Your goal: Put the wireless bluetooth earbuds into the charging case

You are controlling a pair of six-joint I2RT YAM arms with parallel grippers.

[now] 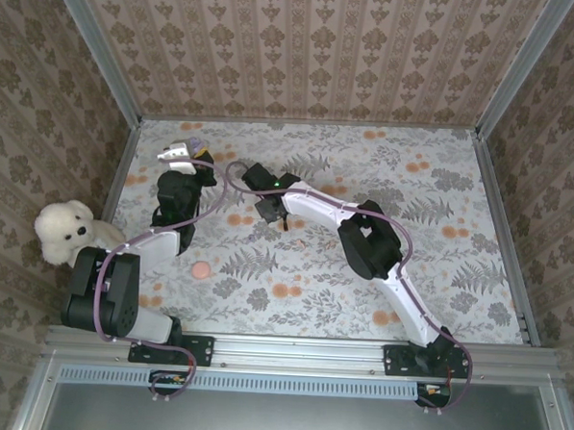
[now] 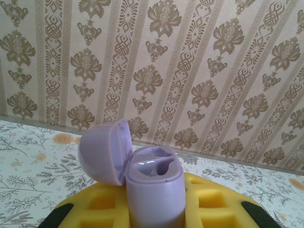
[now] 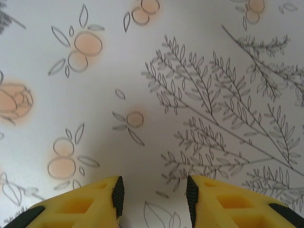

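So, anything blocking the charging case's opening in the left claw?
Nothing visible. The left claw grips the charging case, its lid swung back to one side, the cavity uncovered. The right claw hangs open over the tablecloth, nothing between its fingers.

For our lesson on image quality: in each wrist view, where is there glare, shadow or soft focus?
Left wrist view: a bright glint inside the open charging case, its near body softer than the crisp wallpaper. Right wrist view: a soft grey shadow on the tablecloth ahead of the right gripper.
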